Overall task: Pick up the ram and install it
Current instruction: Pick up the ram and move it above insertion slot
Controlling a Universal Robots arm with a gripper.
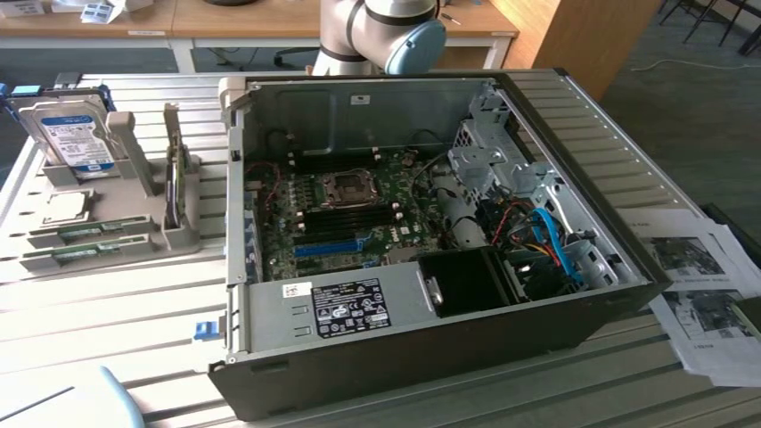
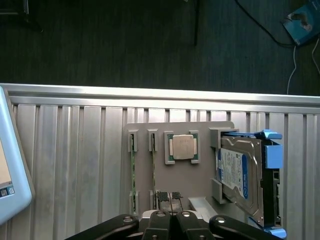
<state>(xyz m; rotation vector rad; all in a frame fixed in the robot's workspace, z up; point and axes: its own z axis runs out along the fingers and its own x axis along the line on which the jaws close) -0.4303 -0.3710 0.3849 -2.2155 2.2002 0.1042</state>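
Note:
Two ram sticks [image 1: 85, 234] lie as thin green strips in the slots of a grey holder [image 1: 178, 236] at the exterior view's left, beside the open computer case [image 1: 416, 267]. In the wrist view the ram [image 2: 132, 170] stands edge-on in the holder [image 2: 160, 175], with a second stick [image 2: 152, 170] next to it. My gripper [image 2: 170, 200] hovers above the holder's near edge, close to the ends of the sticks. Its fingers are shut with nothing between them. The arm's elbow [image 1: 380, 36] shows behind the case.
A hard drive [image 2: 240, 175] with a blue-white label stands in the holder, and a silver processor [image 2: 182, 147] lies beside it. The motherboard [image 1: 345, 209] carries a blue slot strip [image 1: 327, 248]. Papers [image 1: 701, 285] lie at the right. A white-edged screen [image 2: 10, 165] sits on the slatted table.

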